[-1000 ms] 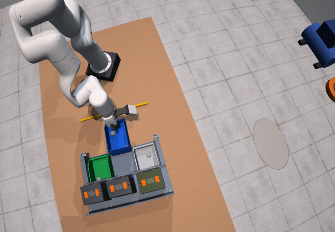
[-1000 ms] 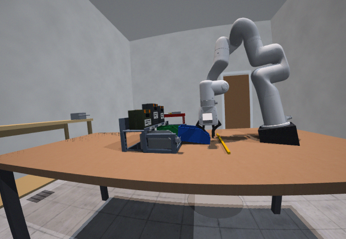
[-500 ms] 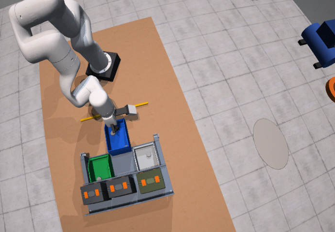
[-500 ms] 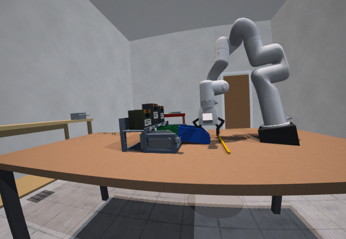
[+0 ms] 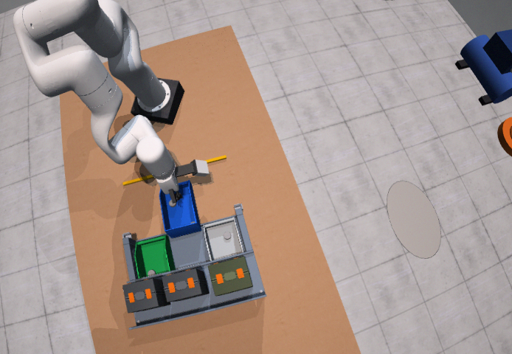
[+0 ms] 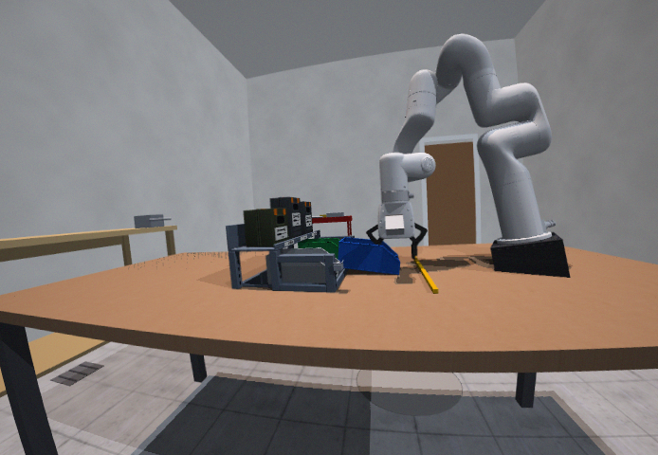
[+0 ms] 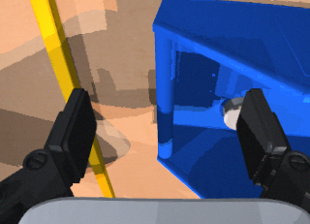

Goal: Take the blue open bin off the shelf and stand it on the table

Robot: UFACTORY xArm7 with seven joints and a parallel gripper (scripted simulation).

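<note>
The blue open bin (image 5: 182, 217) (image 6: 368, 257) (image 7: 213, 166) lies on the table (image 5: 223, 104) (image 6: 340, 321) in front of the grey shelf (image 5: 187, 250) (image 6: 236, 252). Its rear end is at the shelf's front edge; I cannot tell whether they touch. A small grey round part (image 7: 231, 115) lies inside it near the front wall. My gripper (image 5: 174, 197) (image 6: 392, 245) (image 7: 166, 107) is open, with one finger inside the bin and one outside its front wall, holding nothing. A green bin (image 5: 152, 257) and a white bin (image 5: 223, 240) stand on the lower shelf.
Two black boxes (image 5: 142, 294) (image 5: 184, 285) and an olive box (image 5: 229, 275) stand on the shelf's upper level. A thin yellow bar (image 5: 217, 158) (image 6: 427, 276) (image 7: 48, 37) lies on the table just in front of the bin. The arm's base (image 5: 158, 102) stands farther in front.
</note>
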